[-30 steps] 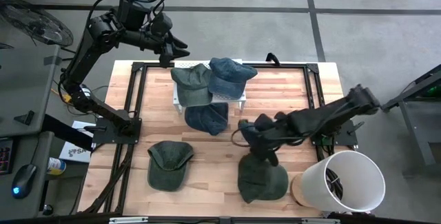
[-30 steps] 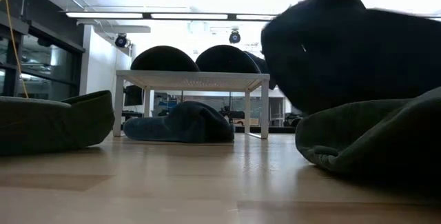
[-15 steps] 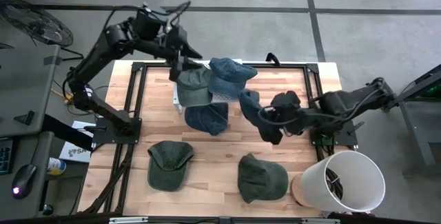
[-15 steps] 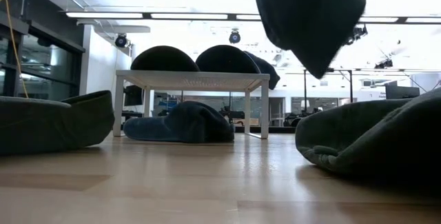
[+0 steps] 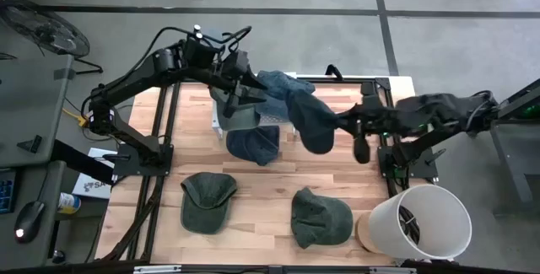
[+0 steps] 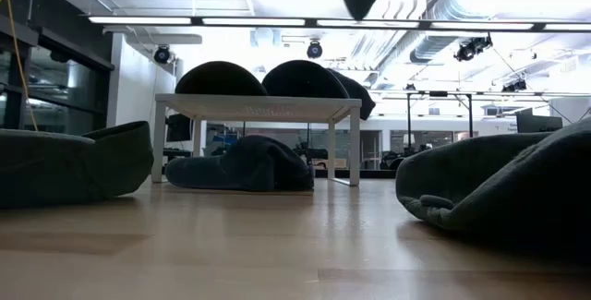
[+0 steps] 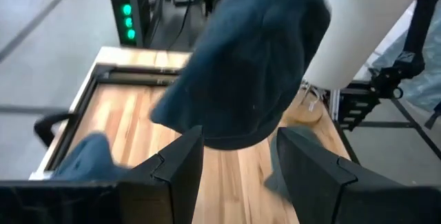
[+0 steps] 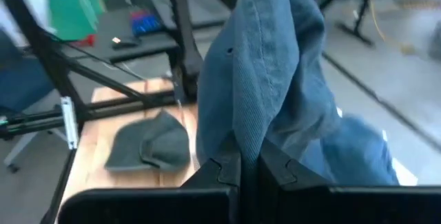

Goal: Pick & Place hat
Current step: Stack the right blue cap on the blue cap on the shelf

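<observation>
At about ten o'clock on the table, the left gripper (image 5: 253, 97) hangs over the little white rack (image 5: 278, 119) with its two fingers apart and nothing between them. In the middle, a dark blue hat (image 5: 309, 122) is up in the air, off the table, just past the rack toward three o'clock. The right gripper (image 5: 339, 123) at three o'clock is pinched tight on that hat's edge, and the hat droops down from it.
</observation>
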Robot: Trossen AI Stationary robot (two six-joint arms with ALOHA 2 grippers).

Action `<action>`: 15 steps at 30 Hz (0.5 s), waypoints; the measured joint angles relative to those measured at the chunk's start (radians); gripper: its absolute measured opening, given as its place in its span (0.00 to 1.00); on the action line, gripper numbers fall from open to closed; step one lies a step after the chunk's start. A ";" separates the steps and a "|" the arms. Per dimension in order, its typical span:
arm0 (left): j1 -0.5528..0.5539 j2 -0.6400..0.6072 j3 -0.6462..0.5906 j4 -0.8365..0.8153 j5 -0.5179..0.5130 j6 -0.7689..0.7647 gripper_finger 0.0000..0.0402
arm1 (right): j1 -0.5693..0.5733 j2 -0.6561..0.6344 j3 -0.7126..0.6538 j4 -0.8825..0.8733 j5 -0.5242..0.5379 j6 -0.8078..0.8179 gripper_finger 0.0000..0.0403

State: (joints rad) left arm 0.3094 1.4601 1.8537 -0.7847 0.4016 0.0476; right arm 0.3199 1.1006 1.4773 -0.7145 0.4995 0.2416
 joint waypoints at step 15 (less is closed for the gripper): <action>-0.101 0.041 -0.163 0.492 -0.045 -0.152 0.45 | 0.000 -0.181 0.001 0.151 -0.267 -0.344 0.01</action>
State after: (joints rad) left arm 0.2086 1.5008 1.6906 -0.2923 0.3563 -0.1040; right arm 0.3202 0.9193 1.4780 -0.5636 0.2322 -0.1027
